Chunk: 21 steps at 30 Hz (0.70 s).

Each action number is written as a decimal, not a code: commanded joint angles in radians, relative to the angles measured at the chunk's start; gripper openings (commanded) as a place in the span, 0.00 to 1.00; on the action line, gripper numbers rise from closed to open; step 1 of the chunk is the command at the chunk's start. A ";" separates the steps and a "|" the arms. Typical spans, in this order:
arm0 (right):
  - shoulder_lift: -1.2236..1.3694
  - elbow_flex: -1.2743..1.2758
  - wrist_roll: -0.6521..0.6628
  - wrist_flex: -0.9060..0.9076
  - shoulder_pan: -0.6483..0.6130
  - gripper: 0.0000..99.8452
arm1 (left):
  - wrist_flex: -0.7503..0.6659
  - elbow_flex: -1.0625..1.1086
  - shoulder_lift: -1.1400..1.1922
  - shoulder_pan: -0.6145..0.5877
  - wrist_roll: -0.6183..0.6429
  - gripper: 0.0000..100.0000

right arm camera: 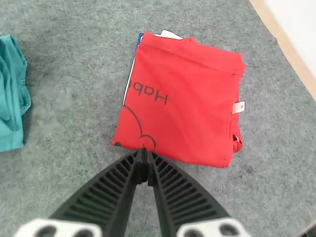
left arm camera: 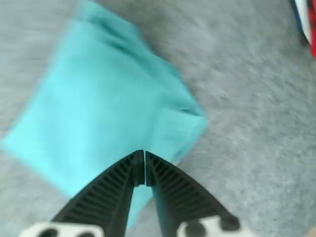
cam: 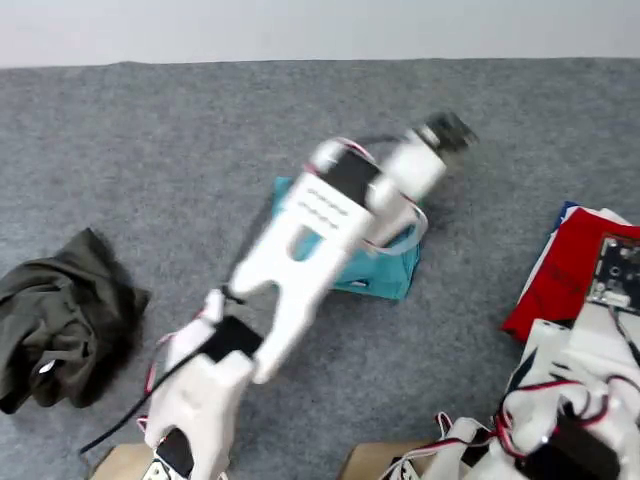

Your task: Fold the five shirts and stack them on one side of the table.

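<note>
We hold nothing: left claw (left arm camera: 144,170), right claw (right arm camera: 144,165) clenched. Stack (right arm camera: 182,98) right; teal shirt (left arm camera: 98,98) folded, unstacked; olive shirt (cam: 60,310) crumpled left.

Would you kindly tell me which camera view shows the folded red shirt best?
The right wrist view: the folded red shirt lies whole and unobstructed, topping other folded shirts. The high view catches part of it, with the right arm overlapping it. The left wrist view catches a sliver of it.

Closed jaws over teal shirt (left arm camera: 106,101)
</note>
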 commanded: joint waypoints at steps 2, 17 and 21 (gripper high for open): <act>0.044 0.061 0.002 -0.076 -0.107 0.01 | 0.021 0.045 -0.236 -0.161 0.063 0.01; 0.780 -0.313 -0.222 -0.140 -0.527 0.01 | 0.021 0.527 -0.761 -0.647 0.044 0.01; 1.004 -0.494 -0.222 -0.145 -0.602 0.01 | 0.020 0.598 -0.824 -0.799 -0.031 0.01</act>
